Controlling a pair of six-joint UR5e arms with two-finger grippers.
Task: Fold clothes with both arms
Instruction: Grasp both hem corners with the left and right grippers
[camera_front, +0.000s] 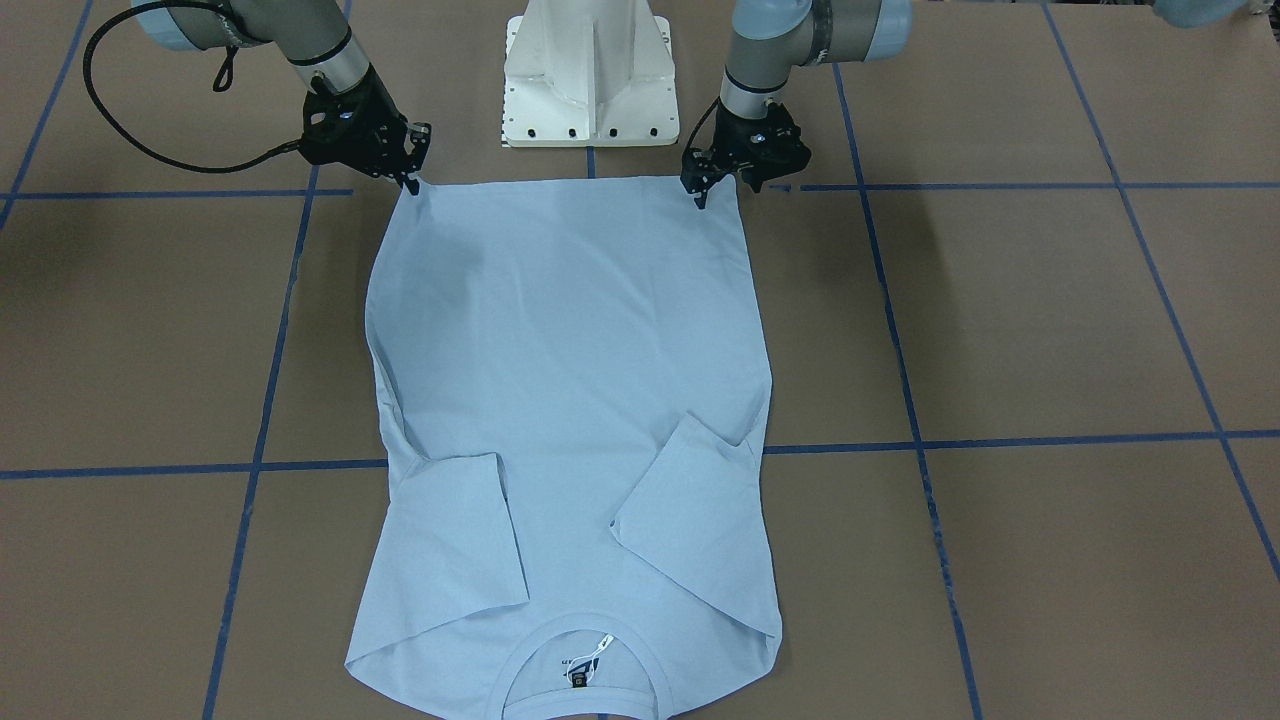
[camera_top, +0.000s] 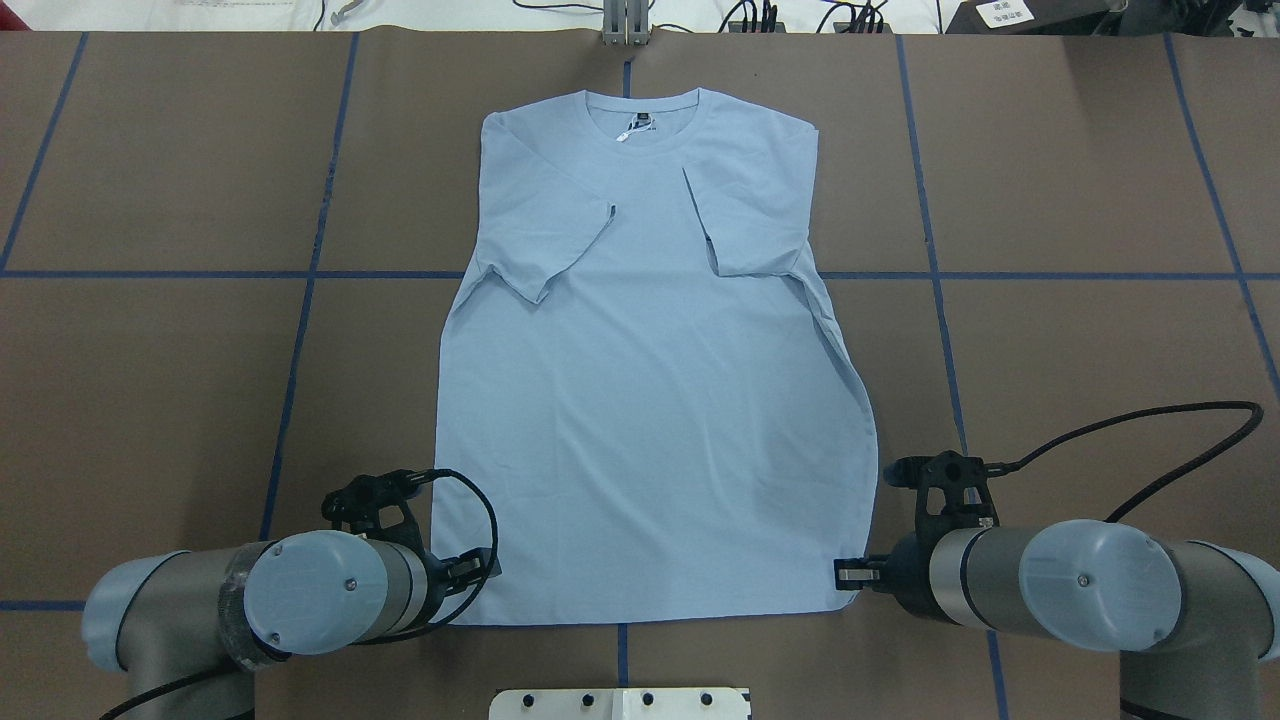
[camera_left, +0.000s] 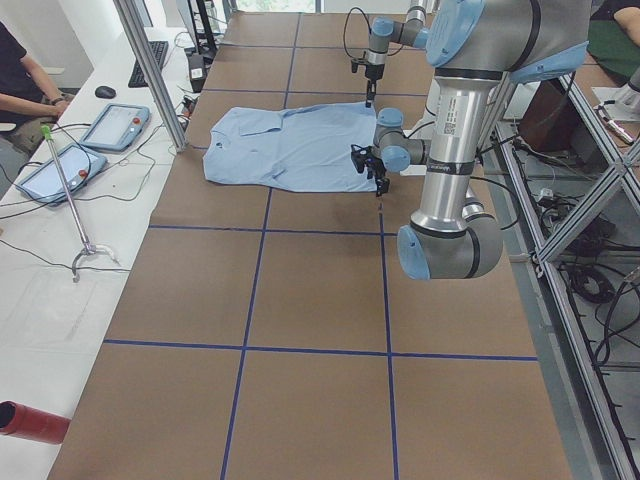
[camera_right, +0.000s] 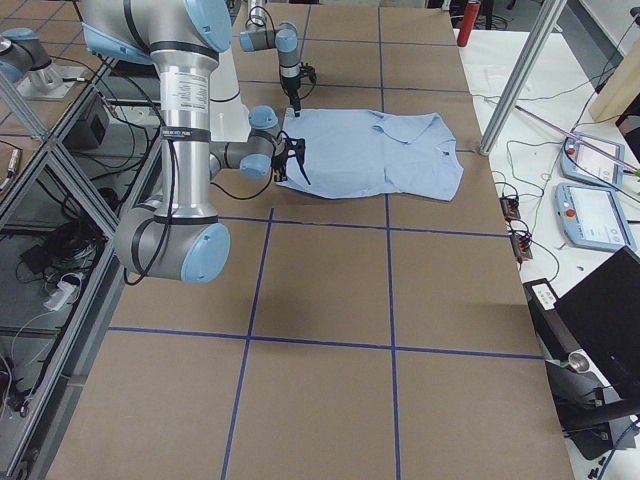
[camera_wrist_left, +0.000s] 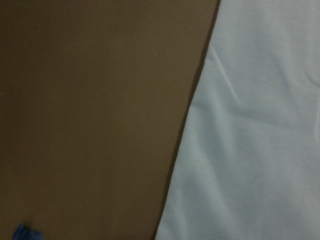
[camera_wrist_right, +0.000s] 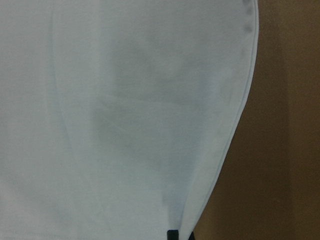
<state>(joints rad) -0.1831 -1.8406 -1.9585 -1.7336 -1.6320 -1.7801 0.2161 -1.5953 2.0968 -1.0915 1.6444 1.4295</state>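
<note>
The pale light-blue short-sleeved T-shirt (camera_top: 650, 400) lies flat in the middle of the brown table with blue tape lines (camera_top: 1050, 350). Its round neck hole (camera_top: 640, 110) is on the far side from the robot, and its bottom edge is close to the robot. The two short sleeves (camera_top: 545, 240) (camera_top: 755, 215) are already folded in on top of the shirt's body, so I think the sides are done.

The black two-finger left gripper (camera_front: 703, 190) is down at one bottom corner of the shirt. The black two-finger right gripper (camera_front: 412, 180) is down at the other bottom corner. Their tips touch the cloth or sit just beside it. The left gripper is still wide open. The fingers of the right one look close together, but I cannot tell if they are pinching the cloth or not.

I think the step now is to take hold of the bottom edge at both corners. Next, both grippers need a good pinch on the cloth. Then they should lift a little and carry the bottom edge away from the robot, over the shirt, toward the neck hole. They should go together, side by side, so the fold comes out straight and the folded sleeves do not slip
</note>
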